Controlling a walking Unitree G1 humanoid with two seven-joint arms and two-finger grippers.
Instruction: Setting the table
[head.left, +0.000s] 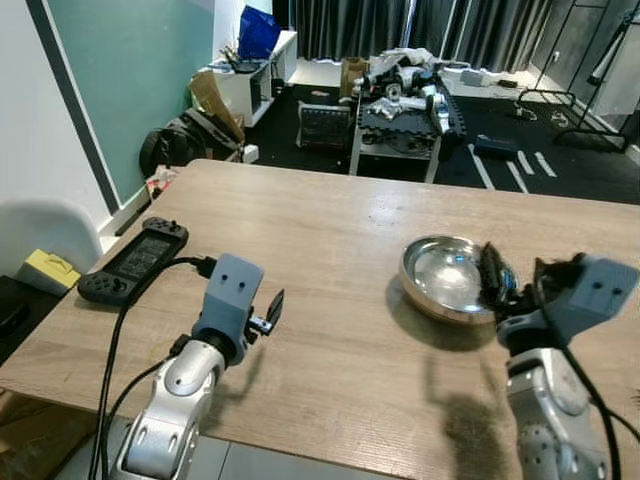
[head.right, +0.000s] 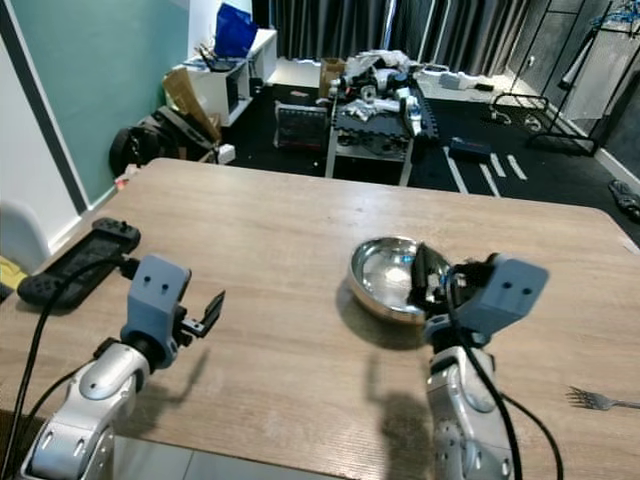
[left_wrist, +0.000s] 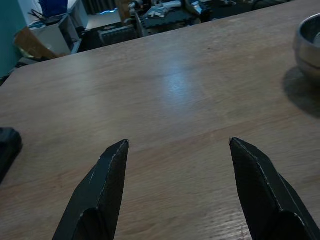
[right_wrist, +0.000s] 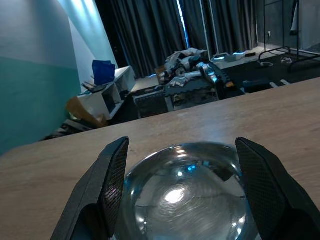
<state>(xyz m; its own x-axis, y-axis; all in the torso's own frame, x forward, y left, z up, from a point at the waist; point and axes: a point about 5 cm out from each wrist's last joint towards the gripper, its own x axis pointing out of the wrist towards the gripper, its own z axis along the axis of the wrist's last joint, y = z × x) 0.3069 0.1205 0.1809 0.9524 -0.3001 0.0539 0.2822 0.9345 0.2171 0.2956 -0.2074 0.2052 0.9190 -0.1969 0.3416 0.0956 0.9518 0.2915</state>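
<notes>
Right gripper (head.right: 437, 280) hovers at the bowl's near rim, fingers spread wide with the steel bowl (head.right: 388, 276) just ahead between them. Left gripper (head.left: 272, 312), fingers apart, is raised over bare table (head.left: 330, 230), well left of the bowl.

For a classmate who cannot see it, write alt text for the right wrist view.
The open right gripper frames a shiny steel bowl sitting on a wooden table, one black finger at each side of it. Beyond the table's far edge lie dark curtains, a teal wall and a cluttered floor.
</notes>
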